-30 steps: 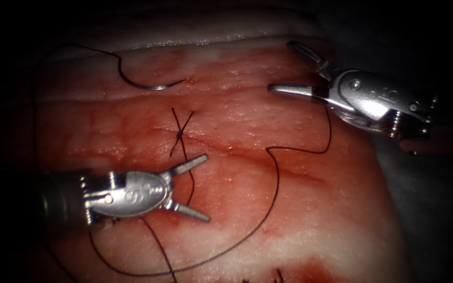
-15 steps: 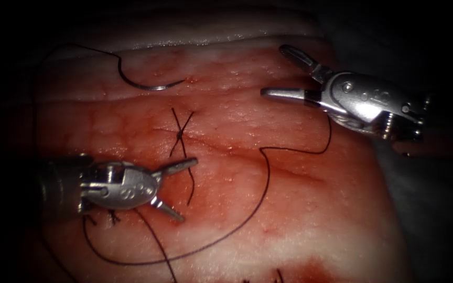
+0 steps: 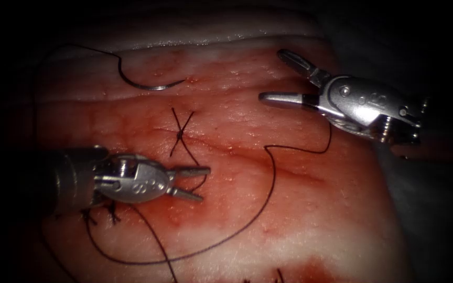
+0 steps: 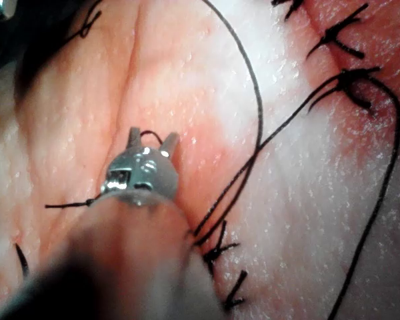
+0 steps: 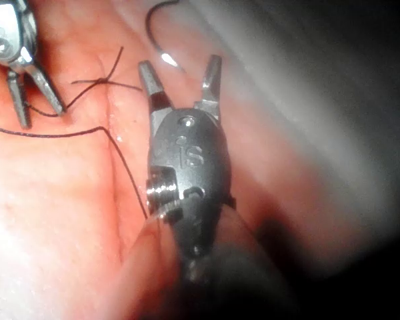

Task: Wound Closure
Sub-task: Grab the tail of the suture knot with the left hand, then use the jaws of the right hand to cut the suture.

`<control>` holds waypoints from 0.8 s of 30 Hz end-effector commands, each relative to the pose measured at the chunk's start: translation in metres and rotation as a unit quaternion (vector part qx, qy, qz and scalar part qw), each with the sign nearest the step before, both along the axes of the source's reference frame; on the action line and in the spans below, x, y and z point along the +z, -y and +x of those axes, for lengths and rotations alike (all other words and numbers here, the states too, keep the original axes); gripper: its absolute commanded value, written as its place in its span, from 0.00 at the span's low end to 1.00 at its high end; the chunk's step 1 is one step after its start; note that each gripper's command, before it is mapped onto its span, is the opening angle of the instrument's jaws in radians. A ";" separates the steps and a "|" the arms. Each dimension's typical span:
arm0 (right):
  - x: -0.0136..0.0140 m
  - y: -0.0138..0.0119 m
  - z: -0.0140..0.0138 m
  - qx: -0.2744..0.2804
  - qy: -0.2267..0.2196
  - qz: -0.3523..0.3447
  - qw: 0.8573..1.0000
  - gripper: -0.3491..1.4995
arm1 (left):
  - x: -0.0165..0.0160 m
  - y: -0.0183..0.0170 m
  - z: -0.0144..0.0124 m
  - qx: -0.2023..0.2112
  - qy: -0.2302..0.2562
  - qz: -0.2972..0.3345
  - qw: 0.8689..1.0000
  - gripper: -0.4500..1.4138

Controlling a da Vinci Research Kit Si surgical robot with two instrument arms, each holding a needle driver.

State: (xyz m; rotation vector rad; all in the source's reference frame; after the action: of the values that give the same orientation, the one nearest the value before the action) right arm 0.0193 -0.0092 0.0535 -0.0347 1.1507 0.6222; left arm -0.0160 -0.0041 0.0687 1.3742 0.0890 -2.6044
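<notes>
Left tool [image 3: 197, 183] jaws spread around thread tail [image 3: 197, 184] just below knot [image 3: 179, 135], holding nothing. Right tool [image 3: 281, 76] wide apart, empty, well right of knot. Needle [image 3: 150, 85] lies free on tissue [image 3: 289, 209] above knot, not in it. Thread's limp, thin, prob slippery; grab tail near its end.

2 tools [image 3: 197, 183] [image 3: 284, 76], 1 needle [image 3: 150, 85], 1 thread [image 3: 268, 194].

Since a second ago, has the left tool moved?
Yes. The left tool shifted a little, jaws narrowing but open around the thread.
</notes>
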 end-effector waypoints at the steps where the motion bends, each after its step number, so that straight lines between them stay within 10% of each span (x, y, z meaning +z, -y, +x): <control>1: 0.0004 -0.0002 0.0007 0.000 -0.001 -0.001 1.000 0.75 | 0.0006 -0.0002 -0.0004 -0.002 -0.003 -0.002 1.000 0.24; 9: 0.0003 -0.0001 0.0012 0.000 0.000 0.000 1.000 0.70 | 0.0004 -0.0003 0.0004 -0.008 0.005 -0.003 1.000 0.02; 24: 0.0011 0.0030 0.0062 -0.104 0.069 0.003 0.992 0.80 | -0.0031 -0.0030 0.0046 -0.081 0.023 0.005 0.996 0.00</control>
State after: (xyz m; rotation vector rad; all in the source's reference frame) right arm 0.0246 -0.0126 0.0543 0.0472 0.9863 0.4118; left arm -0.0106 -0.0011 0.0648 1.5067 -0.0205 -2.7115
